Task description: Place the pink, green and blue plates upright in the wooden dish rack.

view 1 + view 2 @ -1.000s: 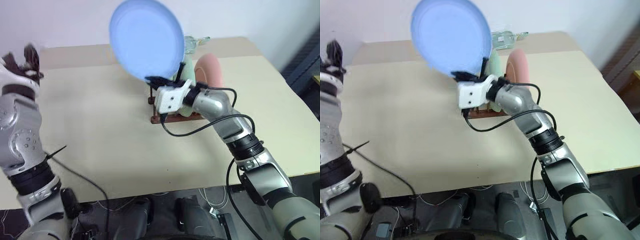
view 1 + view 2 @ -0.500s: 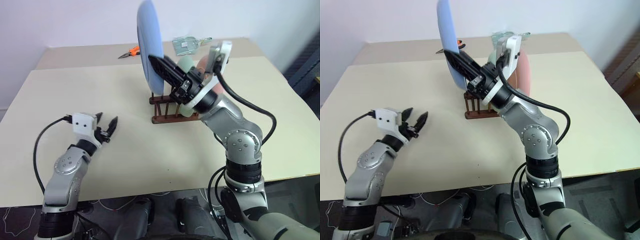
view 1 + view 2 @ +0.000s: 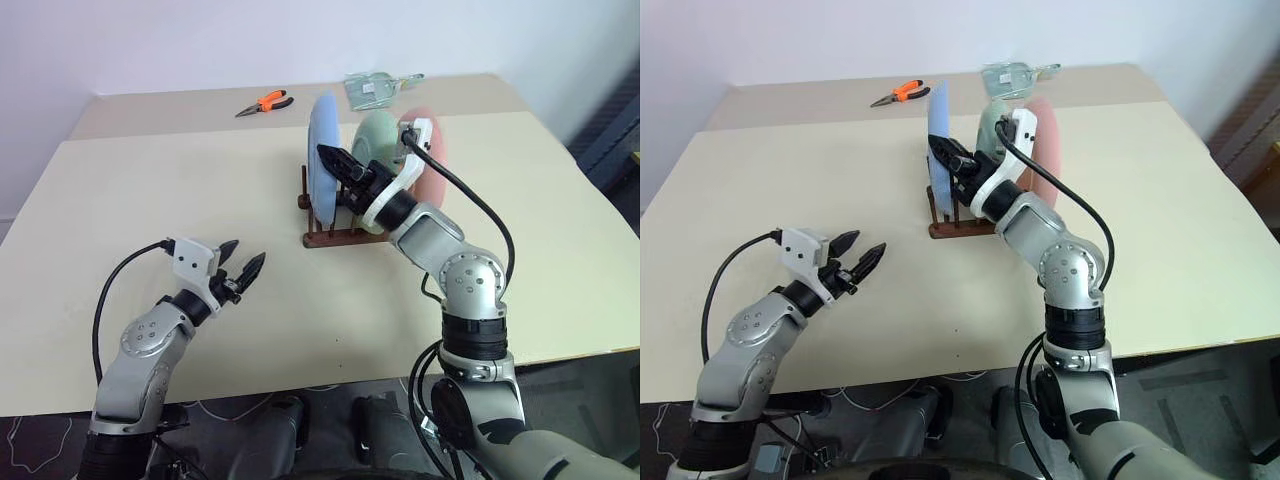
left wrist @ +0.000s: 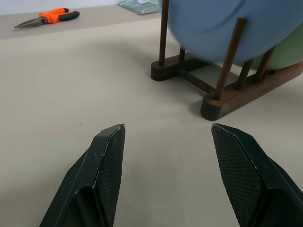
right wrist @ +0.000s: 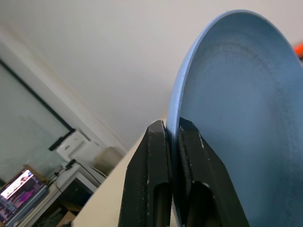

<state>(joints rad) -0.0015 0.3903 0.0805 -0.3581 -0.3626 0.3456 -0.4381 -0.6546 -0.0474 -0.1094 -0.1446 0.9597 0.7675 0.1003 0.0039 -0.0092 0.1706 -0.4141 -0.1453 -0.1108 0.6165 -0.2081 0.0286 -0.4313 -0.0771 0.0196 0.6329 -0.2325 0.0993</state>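
The blue plate (image 3: 322, 150) stands on edge at the left end of the wooden dish rack (image 3: 330, 238), its lower rim down among the pegs. Whether it rests on the bars I cannot tell. My right gripper (image 3: 328, 156) is shut on the plate's rim, and the right wrist view shows both fingers pinching the blue plate (image 5: 236, 94). The green plate (image 3: 378, 135) stands upright behind it, and the pink plate (image 3: 436, 176) stands at the rack's right end. My left gripper (image 3: 246, 255) hangs open and empty low over the table, left of the rack (image 4: 227, 97).
Orange-handled pliers (image 3: 265, 101) lie on the far part of the table. A clear plastic packet (image 3: 375, 88) lies behind the rack. Bare tabletop (image 3: 200, 180) stretches to the left and in front of the rack.
My right arm rolled the blue plate from face-on to edge-on and lowered it into the rack's left end. My left arm swung down from high on the left to low over the table.
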